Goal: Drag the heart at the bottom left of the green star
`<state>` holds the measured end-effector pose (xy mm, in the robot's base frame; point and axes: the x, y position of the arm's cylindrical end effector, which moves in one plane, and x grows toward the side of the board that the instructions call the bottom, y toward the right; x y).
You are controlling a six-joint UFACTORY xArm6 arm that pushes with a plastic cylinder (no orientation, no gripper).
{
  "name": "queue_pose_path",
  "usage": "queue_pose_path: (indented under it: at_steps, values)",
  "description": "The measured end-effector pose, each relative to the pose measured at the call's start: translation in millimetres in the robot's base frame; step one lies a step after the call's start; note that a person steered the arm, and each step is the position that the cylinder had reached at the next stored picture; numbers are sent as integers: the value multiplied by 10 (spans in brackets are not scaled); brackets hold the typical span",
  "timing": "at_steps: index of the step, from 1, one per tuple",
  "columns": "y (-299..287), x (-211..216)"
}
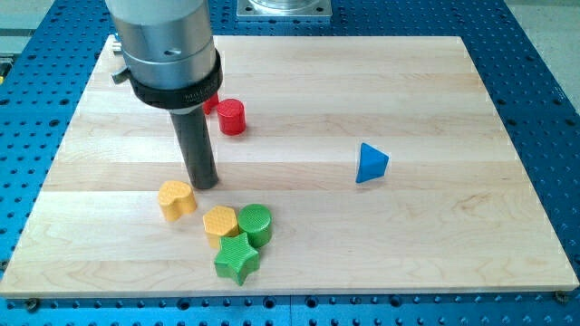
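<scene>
Arm upright above the wooden board (435, 81), its dark rod vertical; no jaws are fitted, only the rod. My tip (204, 186) rests on the board just above and right of the yellow heart (177, 199), close to touching. The heart lies flat, lobes toward the tip. Farther below-right of the tip: yellow hexagon (220, 223), green cylinder (256, 223), green star (237, 258), clustered together.
</scene>
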<state>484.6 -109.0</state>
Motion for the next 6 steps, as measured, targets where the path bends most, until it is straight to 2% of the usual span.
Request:
queue_pose_path:
  at_steps: [2, 3, 5, 6]
  values:
    - [-220, 421]
    - [-447, 245]
    - [-259, 789]
    - [-259, 807]
